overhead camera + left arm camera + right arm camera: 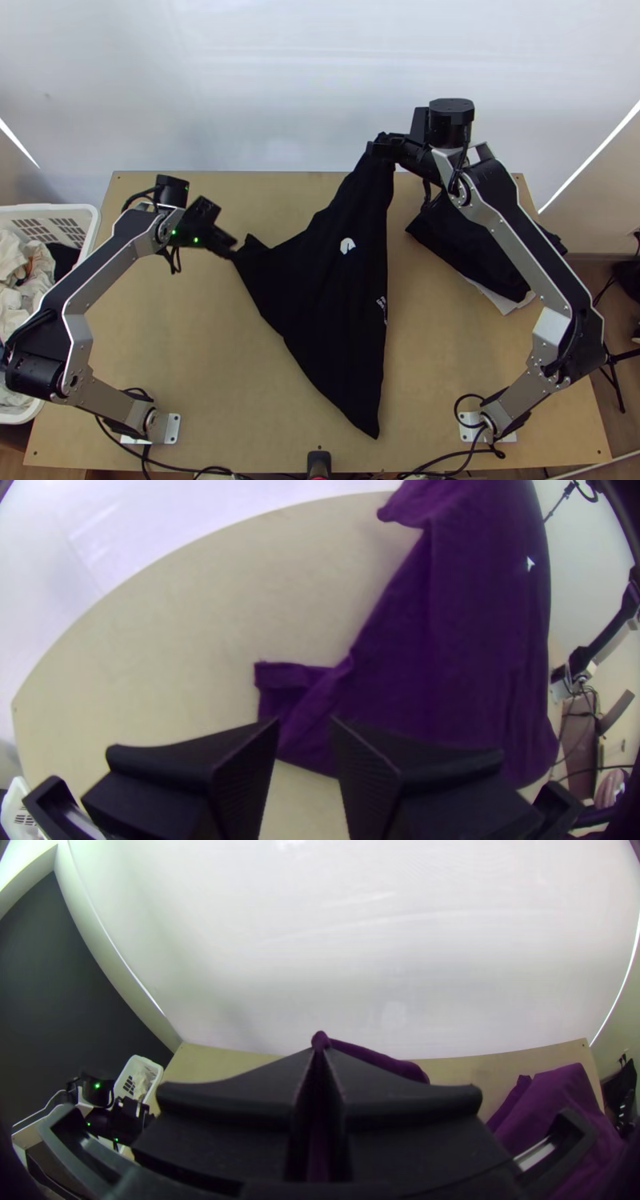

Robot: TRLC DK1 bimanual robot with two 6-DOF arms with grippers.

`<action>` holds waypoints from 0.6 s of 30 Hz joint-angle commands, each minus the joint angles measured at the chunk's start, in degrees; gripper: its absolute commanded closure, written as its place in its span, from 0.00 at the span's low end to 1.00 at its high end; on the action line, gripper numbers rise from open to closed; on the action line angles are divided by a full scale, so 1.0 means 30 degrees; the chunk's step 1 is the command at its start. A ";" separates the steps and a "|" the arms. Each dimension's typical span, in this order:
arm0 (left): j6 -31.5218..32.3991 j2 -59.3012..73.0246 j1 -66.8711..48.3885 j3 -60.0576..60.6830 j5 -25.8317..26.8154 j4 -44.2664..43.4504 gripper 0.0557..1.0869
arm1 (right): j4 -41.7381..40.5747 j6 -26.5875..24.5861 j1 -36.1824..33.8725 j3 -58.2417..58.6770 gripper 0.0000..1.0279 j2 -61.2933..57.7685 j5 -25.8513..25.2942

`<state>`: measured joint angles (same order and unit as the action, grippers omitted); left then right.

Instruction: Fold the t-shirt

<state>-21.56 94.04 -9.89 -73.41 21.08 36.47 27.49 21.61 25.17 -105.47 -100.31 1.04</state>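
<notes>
I'd put this at the very start of the job: the t-shirt (324,272) is picked up at one spot, and I see no deliberate fold in it. It is drawn out from the far side, right of the middle, with one corner to the left and a long point running to the near part of the counter (180,336). How much of it rests on the wood I can't tell.

My right gripper (382,147) has the far end of the shirt raised, its jaws pressed together with a pinch of fabric between them. My left gripper (305,725) sits close by the left corner, jaws spread; a short hemmed piece, a sleeve I think, lies just ahead of them, and I'd call it ungripped.

So what I can count as done is one grip and a lift. Left to do, as I judge it: take a second hold at that left corner, pull the shirt wide between both sides, lay it flat, then turn in the sleeves and sides and double it over. The white print (347,246) faces me, which should help me find the front.

On the right of the counter lies another dark cloth (468,244) with something white under its near edge, perhaps finished work. At the left edge stands a white basket (48,210) of clothes.
</notes>
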 commanded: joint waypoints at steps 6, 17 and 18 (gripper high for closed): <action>-0.2129 0.2169 -0.0277 -0.1605 0.4604 0.5569 0.48 | 0.0008 -0.0053 0.0019 0.0089 0.97 0.0127 0.0005; -0.2774 0.5392 -0.0190 -0.3041 0.4340 0.4426 0.37 | 0.0008 -0.0053 -0.0011 0.0089 0.97 0.0127 0.0005; -0.2832 0.5450 -0.0160 -0.3070 0.4106 0.4309 0.37 | 0.0008 -0.0053 -0.0011 0.0089 0.97 0.0098 0.0005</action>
<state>-29.04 106.65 -10.76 -80.88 34.09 51.79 27.49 21.41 25.21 -105.19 -99.94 1.04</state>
